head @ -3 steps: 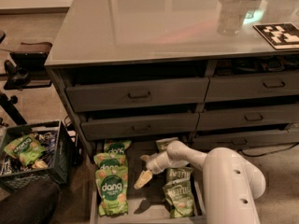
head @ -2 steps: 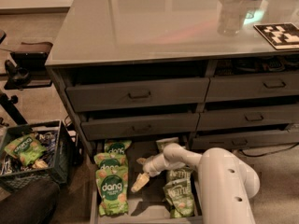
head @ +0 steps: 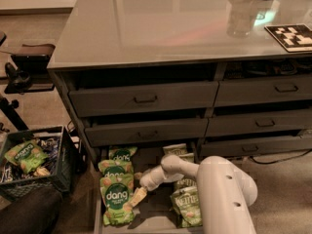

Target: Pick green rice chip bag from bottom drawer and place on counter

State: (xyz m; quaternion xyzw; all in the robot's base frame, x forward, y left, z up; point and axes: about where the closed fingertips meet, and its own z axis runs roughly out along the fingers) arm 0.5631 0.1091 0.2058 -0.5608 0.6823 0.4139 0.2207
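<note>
**Bottom drawer** [head: 153,213]: pulled out at the foot of the cabinet, contents face up.

- **Green rice chip bag** [head: 117,201], 1 of 3 alike. It lies nearest the drawer's front edge, along the left edge. The round dark label reads "dang" in white, with smaller print below too fine to read. The long axis runs back to front, with the top towards the cabinet and the lettering upright to the camera.
- **Second bright green bag** [head: 114,170] and **third bright green bag** [head: 123,153]: stacked in an overlapping column behind the first, along the same left edge. Their labels are partly covered.
- **Olive-green bags** [head: 187,206]: at least 2 along the right edge. The white block lettering is not clearly legible.

**Gripper** [head: 138,197]: low inside the drawer, mid-width, at the right edge of the front green bag, touching or just beside it. The pincer is apart.

**Counter** [head: 161,28]: glossy. Near its back right corner is 1 clear cup [head: 241,18], and at the right near the front edge is 1 black-and-white patterned board [head: 292,35].

**Crate** [head: 34,172]: on the floor left of the cabinet, holding further snack bags.
</note>
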